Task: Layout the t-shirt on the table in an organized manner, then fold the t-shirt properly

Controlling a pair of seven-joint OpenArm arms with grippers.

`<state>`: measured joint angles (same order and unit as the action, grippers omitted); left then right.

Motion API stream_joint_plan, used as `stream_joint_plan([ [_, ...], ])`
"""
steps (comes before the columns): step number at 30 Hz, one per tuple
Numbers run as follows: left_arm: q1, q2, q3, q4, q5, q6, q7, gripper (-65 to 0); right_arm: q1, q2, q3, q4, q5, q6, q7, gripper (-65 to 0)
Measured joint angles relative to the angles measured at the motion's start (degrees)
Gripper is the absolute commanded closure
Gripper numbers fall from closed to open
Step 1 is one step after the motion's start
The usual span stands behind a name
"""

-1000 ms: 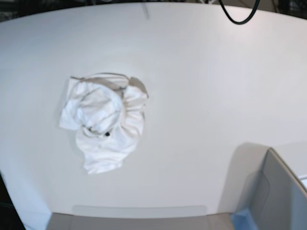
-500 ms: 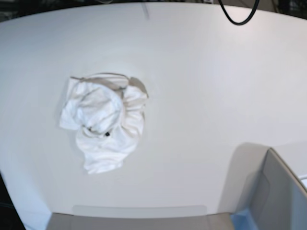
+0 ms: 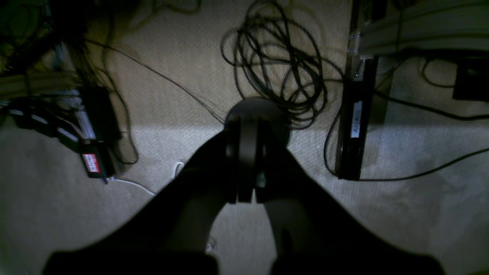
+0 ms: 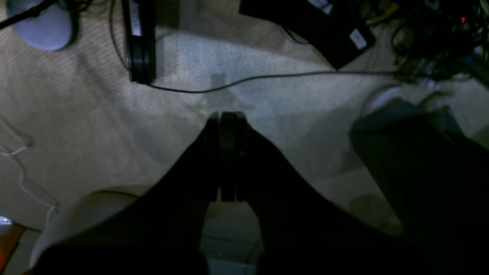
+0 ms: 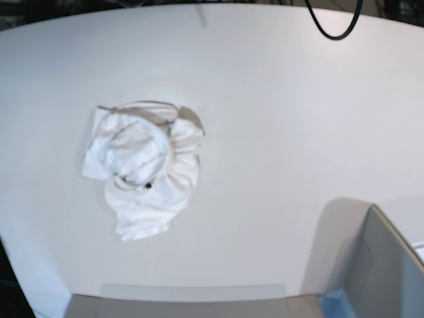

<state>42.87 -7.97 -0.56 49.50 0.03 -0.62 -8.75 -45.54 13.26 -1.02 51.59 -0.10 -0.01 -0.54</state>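
Note:
The t-shirt (image 5: 142,169) lies crumpled in a white heap on the left half of the table (image 5: 278,119), with a small black tag showing near its middle; no print shows. Neither arm appears in the base view. In the left wrist view my left gripper (image 3: 246,126) hangs shut over carpeted floor, nothing between its fingers. In the right wrist view my right gripper (image 4: 225,118) is likewise shut and empty above the carpet, away from the shirt.
A grey bin (image 5: 381,268) stands at the table's front right corner. A black cable loop (image 5: 331,23) hangs over the far edge. Coiled cables (image 3: 279,61) and a black table leg (image 3: 355,103) are on the floor below.

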Motion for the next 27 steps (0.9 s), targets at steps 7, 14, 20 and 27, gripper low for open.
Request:
stream_joint_plan([
  [7,13.1,0.0,0.0,22.4,-0.1,-0.1,0.1,0.0,-13.9,1.7,-1.4,22.8,6.6,-0.2,-0.6,-0.1],
  [14,22.6,-0.3,0.0,36.0,0.0,0.2,0.0,0.0,-25.0,7.6,0.3,39.4,15.7,-0.5,-0.7,-0.1],
  [20,27.5,-0.3,-3.0,47.5,-0.1,0.0,0.8,0.0,-28.4,6.6,8.7,54.5,15.7,-0.5,-1.6,-0.1],
  [27,27.9,-0.5,-5.1,62.4,-0.1,-0.1,1.0,0.0,-28.1,6.9,15.8,66.0,15.8,0.0,-0.7,-0.1],
])
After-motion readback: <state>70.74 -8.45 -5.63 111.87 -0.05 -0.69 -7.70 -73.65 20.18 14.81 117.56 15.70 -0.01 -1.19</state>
